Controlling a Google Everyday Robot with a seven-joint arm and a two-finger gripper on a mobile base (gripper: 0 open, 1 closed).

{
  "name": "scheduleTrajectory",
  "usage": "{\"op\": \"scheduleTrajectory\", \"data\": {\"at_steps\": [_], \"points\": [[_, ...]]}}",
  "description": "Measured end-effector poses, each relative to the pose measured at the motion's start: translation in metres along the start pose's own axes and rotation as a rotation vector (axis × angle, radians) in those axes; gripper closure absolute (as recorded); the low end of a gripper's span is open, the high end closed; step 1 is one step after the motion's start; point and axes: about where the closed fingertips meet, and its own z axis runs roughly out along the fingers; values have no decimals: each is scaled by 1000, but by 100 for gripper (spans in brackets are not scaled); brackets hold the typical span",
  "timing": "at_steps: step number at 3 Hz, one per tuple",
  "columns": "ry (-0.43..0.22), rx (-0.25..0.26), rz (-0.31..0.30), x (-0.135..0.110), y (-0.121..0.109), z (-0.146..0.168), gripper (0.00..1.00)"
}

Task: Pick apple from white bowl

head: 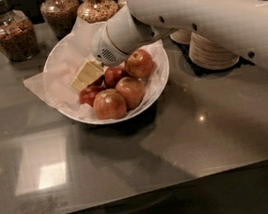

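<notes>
Gripper [87, 74] is down inside the white bowl [162, 85], over the 9 o'clock side of the fruit pile. We can't tell if it's open or clamped, since the arm blocks it. The apple [114, 75], rosy red, sits mid-bowl, just beside the gripper at its 3 o'clock, among blushed apples [131, 91]. Stacked paper bowls [211, 51] are at the bowl's 3 o'clock, jars [11, 35] at 11.
</notes>
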Motion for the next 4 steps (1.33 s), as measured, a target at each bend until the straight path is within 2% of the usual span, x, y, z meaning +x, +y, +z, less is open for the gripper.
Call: {"op": "scheduleTrajectory", "data": {"at_steps": [2, 4], "points": [[31, 23, 104, 12, -1, 9, 21], [64, 28, 165, 25, -4, 25, 25]]}}
